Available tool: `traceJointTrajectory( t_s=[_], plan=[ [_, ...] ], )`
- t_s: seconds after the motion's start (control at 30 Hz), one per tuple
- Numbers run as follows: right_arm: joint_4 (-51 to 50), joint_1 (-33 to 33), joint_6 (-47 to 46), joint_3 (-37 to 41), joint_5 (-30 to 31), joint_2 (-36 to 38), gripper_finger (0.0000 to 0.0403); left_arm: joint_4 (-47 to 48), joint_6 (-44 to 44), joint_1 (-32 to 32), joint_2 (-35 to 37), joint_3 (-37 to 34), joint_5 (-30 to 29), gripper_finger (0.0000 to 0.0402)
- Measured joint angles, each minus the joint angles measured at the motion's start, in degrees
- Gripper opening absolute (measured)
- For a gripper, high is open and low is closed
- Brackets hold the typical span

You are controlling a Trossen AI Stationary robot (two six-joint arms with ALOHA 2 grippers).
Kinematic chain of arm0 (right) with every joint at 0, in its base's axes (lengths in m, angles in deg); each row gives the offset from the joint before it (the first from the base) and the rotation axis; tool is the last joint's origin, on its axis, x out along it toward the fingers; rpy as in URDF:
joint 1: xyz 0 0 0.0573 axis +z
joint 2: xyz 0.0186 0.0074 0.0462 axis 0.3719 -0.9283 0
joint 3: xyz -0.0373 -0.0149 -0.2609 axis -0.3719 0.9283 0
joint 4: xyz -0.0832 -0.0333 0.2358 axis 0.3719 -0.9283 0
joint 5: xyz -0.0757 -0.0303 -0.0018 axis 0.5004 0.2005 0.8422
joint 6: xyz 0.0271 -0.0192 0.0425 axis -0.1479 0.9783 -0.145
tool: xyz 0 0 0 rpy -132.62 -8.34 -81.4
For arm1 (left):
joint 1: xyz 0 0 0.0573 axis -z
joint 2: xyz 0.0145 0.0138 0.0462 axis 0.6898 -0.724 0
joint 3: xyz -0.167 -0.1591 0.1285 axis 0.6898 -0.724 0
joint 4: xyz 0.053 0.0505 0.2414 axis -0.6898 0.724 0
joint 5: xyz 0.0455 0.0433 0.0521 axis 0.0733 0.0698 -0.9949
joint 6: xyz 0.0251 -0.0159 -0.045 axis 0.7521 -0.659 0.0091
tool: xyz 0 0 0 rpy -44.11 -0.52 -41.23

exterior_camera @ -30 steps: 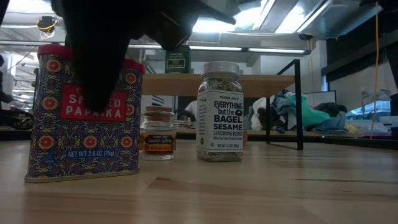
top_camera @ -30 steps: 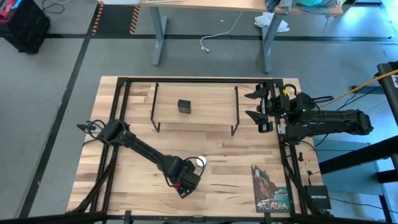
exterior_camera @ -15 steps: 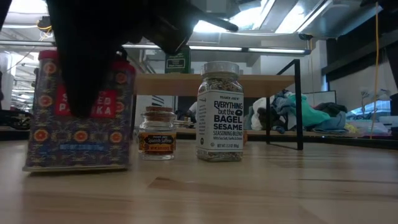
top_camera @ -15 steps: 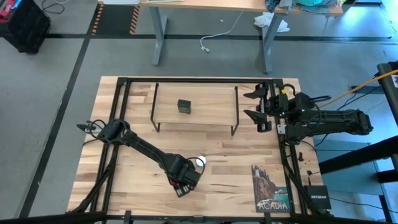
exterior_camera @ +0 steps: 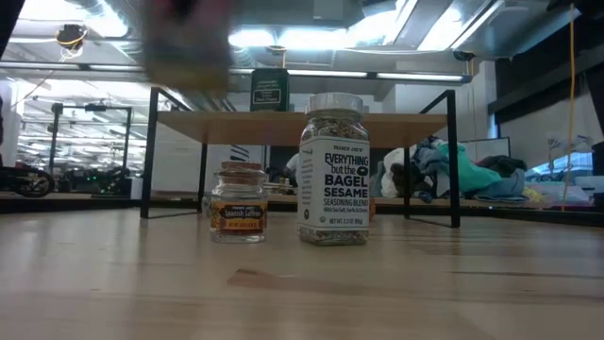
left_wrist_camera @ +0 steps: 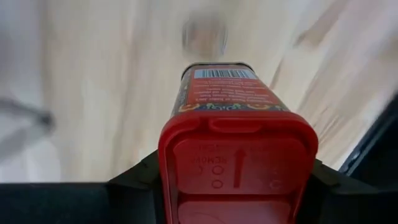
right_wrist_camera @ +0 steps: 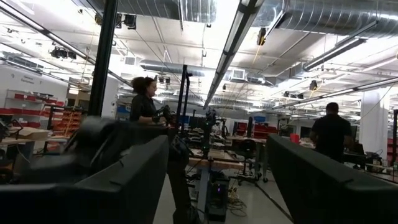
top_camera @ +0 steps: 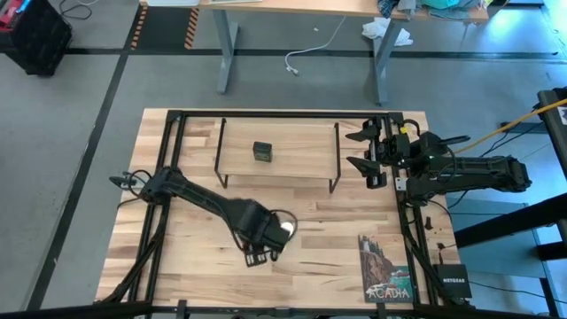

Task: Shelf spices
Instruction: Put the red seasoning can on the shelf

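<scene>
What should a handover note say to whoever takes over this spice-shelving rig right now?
Left gripper: shut on the red tin, lifted off the table near its front middle.
Right gripper: open, waiting at the table's right edge beside the shelf.
Done: dark tin stands on the shelf.
Left: set the red tin on the shelf, then the white-capped jar and the small tan jar, both standing on the table in front of the shelf.
</scene>
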Motion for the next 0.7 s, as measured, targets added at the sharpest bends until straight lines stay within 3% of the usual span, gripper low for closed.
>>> traceJointTrajectory(
  t_s=[0.27, 0.7],
  plan=[
    [0.1, 0.0, 0.0, 0.0, -0.1, 0.0, 0.0278, -0.5, 19.4, -8.0, 1.3, 12.4, -6.8, 0.0194],
    [-0.1, 0.0, 0.0, 0.0, -0.7, 0.0, 0.0278, -0.3, 47.4, -25.1, 1.3, 13.0, -7.8, 0.0194]
  ],
)
